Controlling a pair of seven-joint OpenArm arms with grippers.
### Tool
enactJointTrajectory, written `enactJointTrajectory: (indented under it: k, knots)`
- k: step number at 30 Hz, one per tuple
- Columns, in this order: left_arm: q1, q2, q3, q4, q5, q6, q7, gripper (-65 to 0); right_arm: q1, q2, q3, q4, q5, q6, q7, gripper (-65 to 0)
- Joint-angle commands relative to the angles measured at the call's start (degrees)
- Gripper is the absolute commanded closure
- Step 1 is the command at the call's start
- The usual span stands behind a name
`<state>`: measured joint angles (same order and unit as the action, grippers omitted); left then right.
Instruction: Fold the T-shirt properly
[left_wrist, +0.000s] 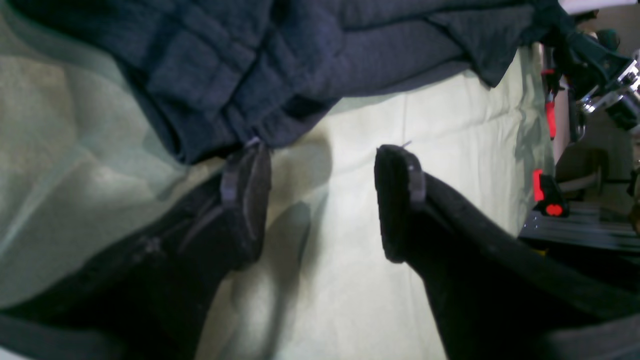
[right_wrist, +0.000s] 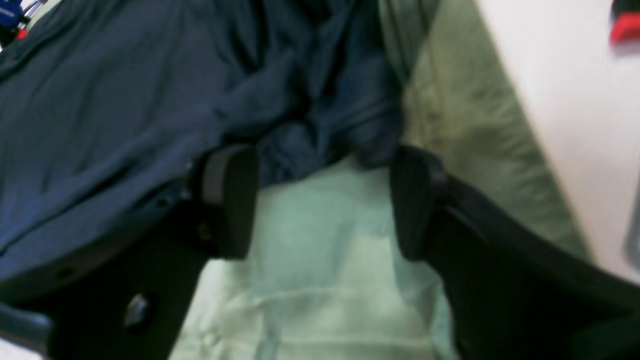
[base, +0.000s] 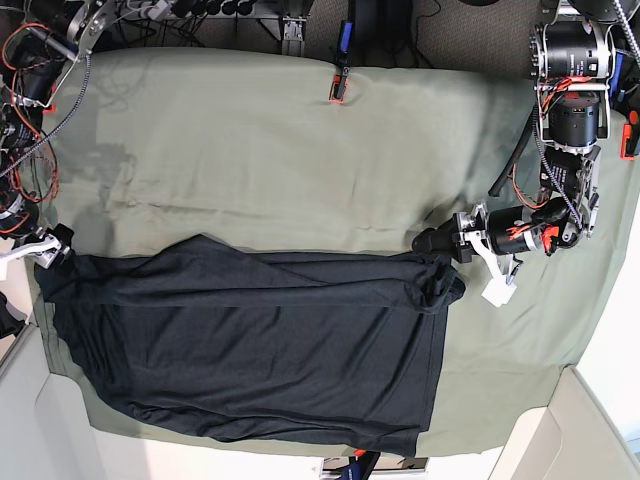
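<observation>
The left gripper (left_wrist: 322, 200) stands part open over the cloth (left_wrist: 350, 280), holding nothing; one fingertip (left_wrist: 247, 165) sits just at the bunched hem of the shirt (left_wrist: 260, 60), the other over bare cloth. The right gripper (right_wrist: 322, 200) is spread wider and empty, with crumpled shirt (right_wrist: 125, 100) right ahead of its jaws and one finger (right_wrist: 230, 195) lying against the fabric.

Only the base view gives the whole layout: the shirt (base: 250, 340) lies spread flat across the near half of the cloth (base: 280, 150), the left gripper (base: 432, 242) at its rumpled far corner, the right gripper (base: 48, 252) at the opposite far corner (the wrist views show only folds and hem). The far half of the cloth is bare, a clip (base: 337, 85) at its edge; the shirt's near hem runs close to the table edge
</observation>
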<state>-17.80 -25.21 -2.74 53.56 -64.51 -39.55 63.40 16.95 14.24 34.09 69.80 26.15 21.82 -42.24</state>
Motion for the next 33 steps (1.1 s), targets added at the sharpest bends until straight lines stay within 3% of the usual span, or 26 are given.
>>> enactJointTrajectory:
  k: [1, 3, 11, 23, 27, 33]
  knots:
    - [-1.22, -0.66, -0.24, 0.57, -0.59, -0.45, 0.02, -36.1, 1.22, 0.22, -0.04, 0.96, 1.27, 0.5, 1.31, -41.1]
    - [-1.22, -0.5, -0.24, 0.57, -0.55, -0.45, 0.02, -36.1, 1.31, -0.81, -0.09, -0.07, 0.7, 0.55, 2.1, -41.1]
    - [-1.18, -0.04, -0.24, 0.57, 0.11, -0.45, 0.31, -36.1, 2.95, -1.9, -0.96, -10.78, -2.62, 0.46, 13.66, -41.1]
    - [-0.9, 0.46, -0.24, 0.57, -1.33, -0.45, 1.07, -36.1, 6.93, -1.88, -0.96, -12.28, -3.28, 0.46, 14.84, -41.1]
    - [-1.18, 1.68, -0.31, 0.57, 4.24, -0.45, -3.28, -36.1, 7.78, -1.88, -1.27, -12.31, -3.34, 0.48, 14.56, -41.1]
    - [-1.92, 4.31, -2.4, 0.52, 14.05, 4.33, -8.57, -36.1, 7.76, -1.88, -1.6, -12.31, -4.13, 0.48, 12.63, -41.1]
